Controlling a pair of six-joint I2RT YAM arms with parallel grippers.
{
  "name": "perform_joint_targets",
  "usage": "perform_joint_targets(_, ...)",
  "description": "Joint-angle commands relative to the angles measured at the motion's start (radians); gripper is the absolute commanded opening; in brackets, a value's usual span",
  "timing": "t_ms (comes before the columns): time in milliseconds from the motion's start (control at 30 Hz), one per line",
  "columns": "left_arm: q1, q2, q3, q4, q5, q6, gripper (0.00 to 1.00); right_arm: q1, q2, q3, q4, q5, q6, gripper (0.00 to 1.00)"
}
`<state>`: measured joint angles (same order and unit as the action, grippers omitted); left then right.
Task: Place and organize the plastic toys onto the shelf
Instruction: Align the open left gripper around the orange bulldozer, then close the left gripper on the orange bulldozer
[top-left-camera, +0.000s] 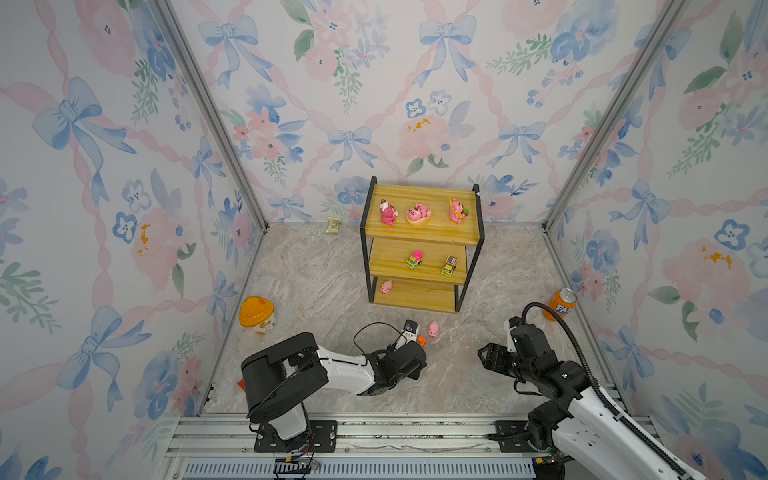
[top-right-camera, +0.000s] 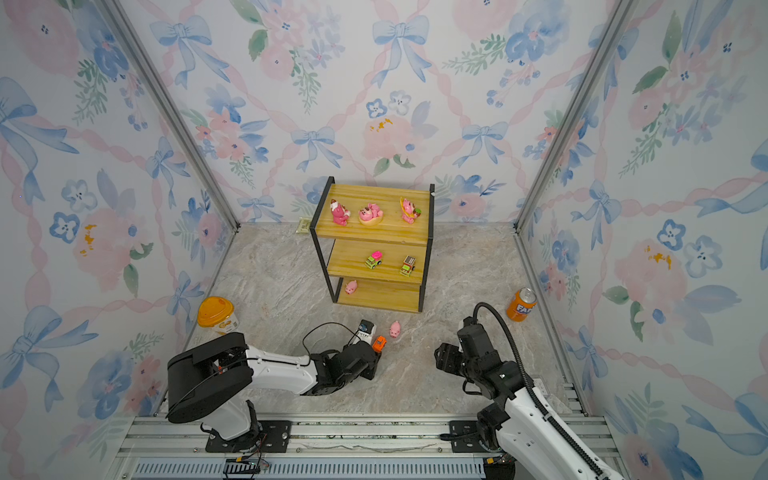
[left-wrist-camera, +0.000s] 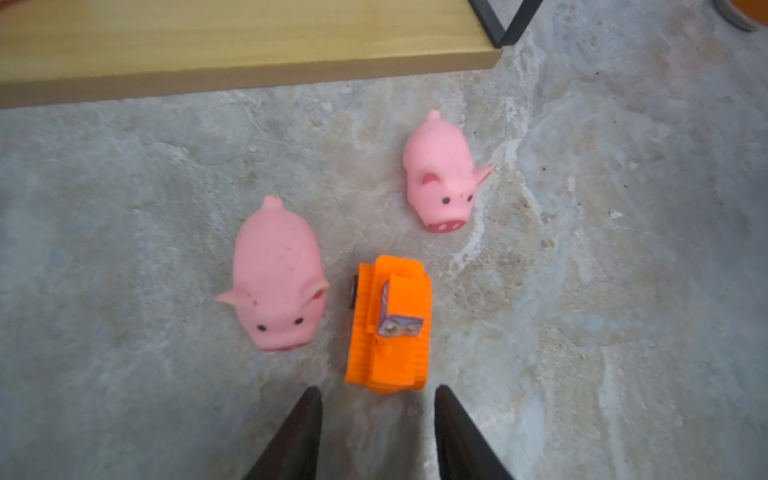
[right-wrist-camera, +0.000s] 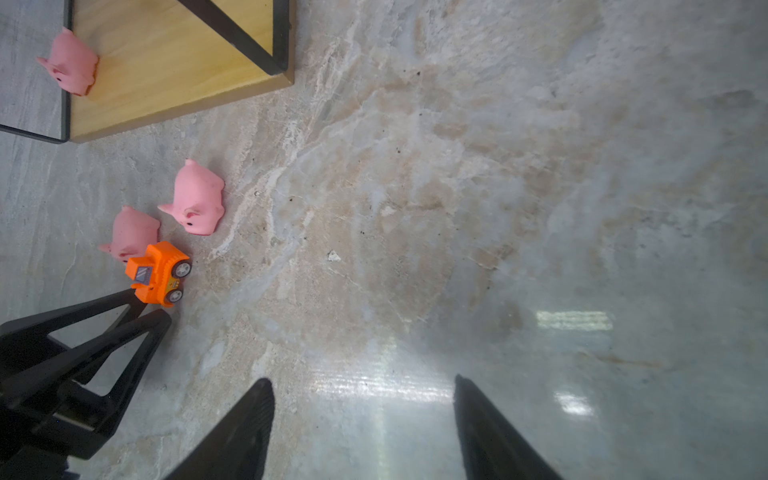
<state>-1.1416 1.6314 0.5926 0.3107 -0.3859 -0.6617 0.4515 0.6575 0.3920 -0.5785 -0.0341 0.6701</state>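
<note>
I judged the job roughly two-thirds done. On the shelf the top board carried the three bear figurines in a row. The middle board held the pink-green car and, at its 3 o'clock, the brown-green car. One pig sat at the 9 o'clock end of the bottom board.

Three toys lay on the table at the shelf's 6 o'clock. These were the orange car and two loose pigs, one at the car's 2 o'clock in both top views and the other hidden there.

My left tool was released, its jaws apart just short of the orange car, grasping nothing. My right tool hung released and empty over bare table near 4 o'clock. The car needed the middle board and the pigs the bottom one.
</note>
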Motion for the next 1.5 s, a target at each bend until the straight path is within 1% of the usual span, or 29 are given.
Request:
perform_joint_targets(0, -0.015, 0.01, 0.027, -0.032, -0.019, 0.044, 0.47, -0.002, 0.008, -0.013, 0.014, -0.007, 0.007, 0.71)
perform_joint_targets(333, -0.017, 0.046, 0.038, -0.024, -0.037, 0.029, 0.48, -0.001, 0.016, -0.007, 0.014, -0.006, 0.002, 0.71)
perform_joint_targets(600, -0.007, 0.065, 0.041, -0.004, -0.057, 0.035, 0.46, 0.0, 0.024, -0.007, 0.02, -0.007, 0.003, 0.71)
perform_joint_targets(933, -0.001, 0.109, 0.029, 0.047, -0.045, 0.032, 0.41, 0.003, 0.033, -0.012, 0.024, -0.002, 0.009, 0.71)
perform_joint_targets(1200, -0.004, 0.091, -0.017, 0.095, -0.058, 0.042, 0.31, 0.005, 0.036, -0.012, 0.028, 0.003, 0.015, 0.71)
perform_joint_targets(1367, -0.004, 0.084, -0.043, 0.12, -0.071, 0.049, 0.29, 0.008, 0.047, -0.009, 0.03, 0.003, 0.017, 0.71)
perform_joint_targets(1467, -0.007, 0.072, -0.055, 0.139, -0.076, 0.073, 0.27, 0.011, 0.053, -0.005, 0.032, 0.004, 0.019, 0.71)
